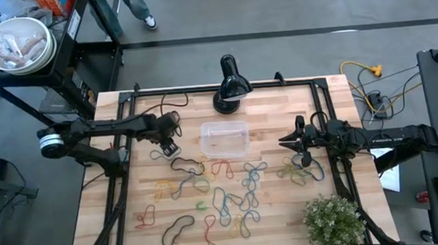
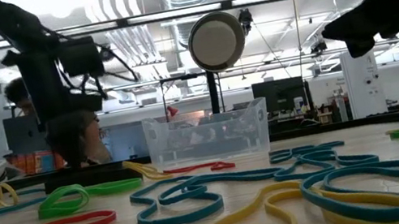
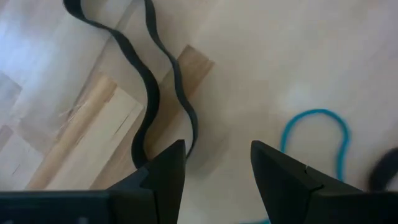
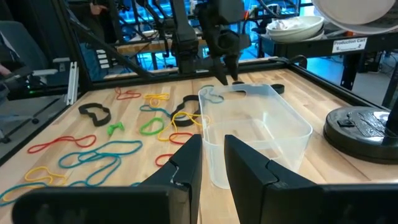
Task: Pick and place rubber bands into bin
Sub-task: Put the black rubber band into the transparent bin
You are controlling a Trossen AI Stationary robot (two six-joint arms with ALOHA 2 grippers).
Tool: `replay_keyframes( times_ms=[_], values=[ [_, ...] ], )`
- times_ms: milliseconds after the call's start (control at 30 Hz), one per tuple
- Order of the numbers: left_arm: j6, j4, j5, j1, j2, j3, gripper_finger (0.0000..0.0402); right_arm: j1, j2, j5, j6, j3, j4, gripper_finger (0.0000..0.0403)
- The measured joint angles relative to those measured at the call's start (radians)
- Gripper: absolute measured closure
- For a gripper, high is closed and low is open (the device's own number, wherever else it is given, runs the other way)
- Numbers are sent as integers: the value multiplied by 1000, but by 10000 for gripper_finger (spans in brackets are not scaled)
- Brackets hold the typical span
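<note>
Several rubber bands [image 1: 224, 195] in blue, red, yellow, green and black lie loose on the wooden table, mostly nearer than the clear bin [image 1: 224, 139]. The bin stands on its base at the table's middle. My left gripper [image 1: 170, 145] hovers open, pointing down, just left of the bin. In the left wrist view a wavy black band [image 3: 149, 81] runs up to one of its fingers, and a blue band [image 3: 314, 127] lies off to the side. My right gripper [image 1: 291, 142] waits right of the bin, level, fingers [image 4: 211, 158] a narrow gap apart, with nothing between them.
A black desk lamp [image 1: 230, 87] stands behind the bin. A potted plant [image 1: 334, 219] sits at the near right corner. Black frame rails [image 1: 120, 145] run along the table's edges. A white bowl [image 1: 16, 44] rests on a stand off the far left.
</note>
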Motion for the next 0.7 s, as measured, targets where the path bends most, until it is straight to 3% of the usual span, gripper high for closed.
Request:
replay_keyframes(
  times_ms=[333, 700],
  values=[
    [35, 73, -18, 30, 112, 1, 235, 0, 0, 0, 5, 0, 0, 339],
    [-45, 53, -45, 32, 31, 37, 235, 0, 2, 2, 0, 0, -9, 339]
  ],
)
